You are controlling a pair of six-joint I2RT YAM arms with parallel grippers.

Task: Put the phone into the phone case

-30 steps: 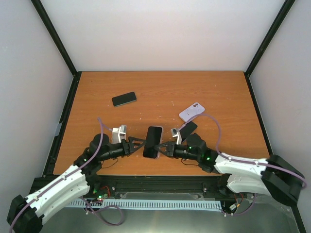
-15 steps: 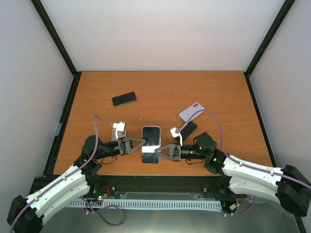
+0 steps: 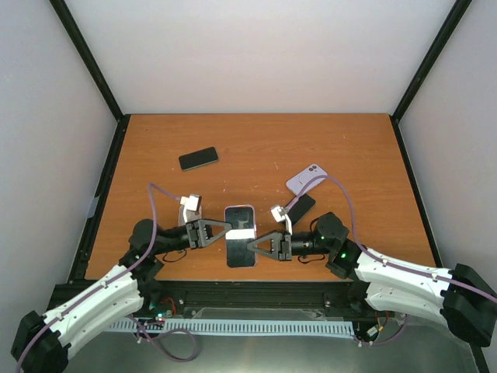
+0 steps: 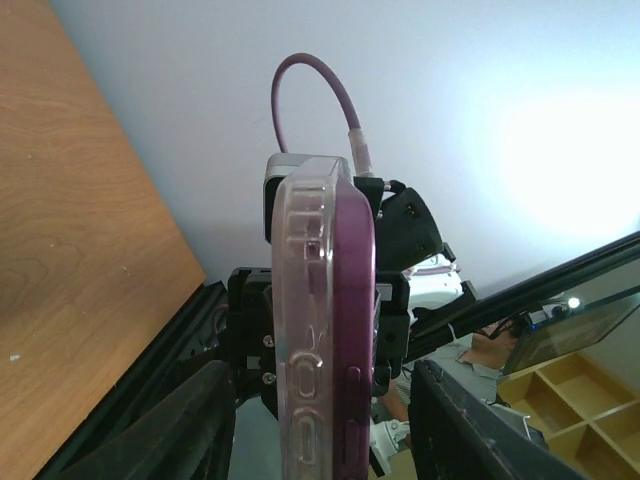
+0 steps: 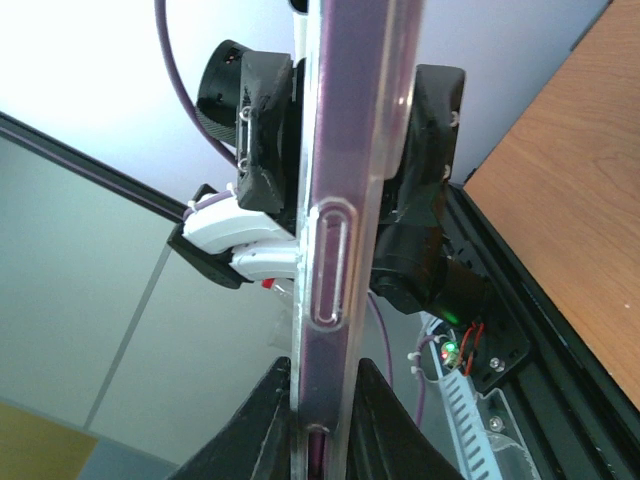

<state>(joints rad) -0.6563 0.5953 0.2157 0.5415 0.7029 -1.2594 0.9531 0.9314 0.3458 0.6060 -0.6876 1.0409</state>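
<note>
Grippers meet at the near table edge: left gripper (image 3: 227, 231) is open and right gripper (image 3: 251, 244) clamps the phone (image 3: 241, 246), seated in its clear phone case (image 4: 318, 330), above the table (image 3: 256, 148).

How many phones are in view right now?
4: one held in the right claw, a dark phone far left, a purple phone right, a black phone beside it, partly hidden by cable.

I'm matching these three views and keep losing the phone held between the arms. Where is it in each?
Top: phone low centre, between both end effectors.
Left wrist: phone edge-on, centre, upright.
Right wrist: phone edge-on, centre, top to bottom.
Shared landmark: the table, left in the left wrist view, right in the right wrist view.
</note>
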